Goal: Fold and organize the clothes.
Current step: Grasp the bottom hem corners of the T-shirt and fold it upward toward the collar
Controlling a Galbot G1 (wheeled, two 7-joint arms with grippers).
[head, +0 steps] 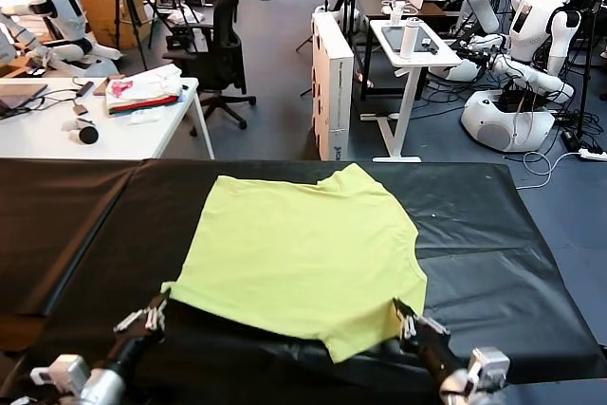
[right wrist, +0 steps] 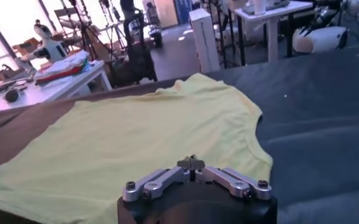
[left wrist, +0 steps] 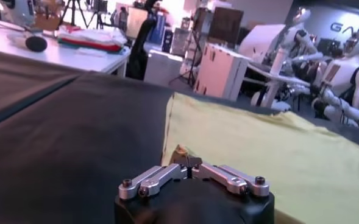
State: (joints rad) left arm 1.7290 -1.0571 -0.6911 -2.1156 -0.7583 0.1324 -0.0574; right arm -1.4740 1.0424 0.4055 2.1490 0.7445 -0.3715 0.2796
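Observation:
The lime yellow-green T-shirt (head: 303,253) lies spread flat on the black-covered table (head: 493,234), plain side up, with no print showing. My left gripper (head: 159,303) is at the shirt's near left corner. In the left wrist view its jaws (left wrist: 188,159) are shut with a bit of the shirt's (left wrist: 258,146) edge pinched at the tips. My right gripper (head: 398,308) is at the shirt's near right edge. In the right wrist view it (right wrist: 191,161) is shut at the shoulder, and the shirt (right wrist: 136,134) stretches away beyond it.
Behind the table stand a white desk (head: 57,135) with a pile of white, pink and red cloth (head: 142,92), an office chair (head: 223,35), a white cabinet (head: 332,82), a small white stand table (head: 413,45) and parked white robots (head: 531,45).

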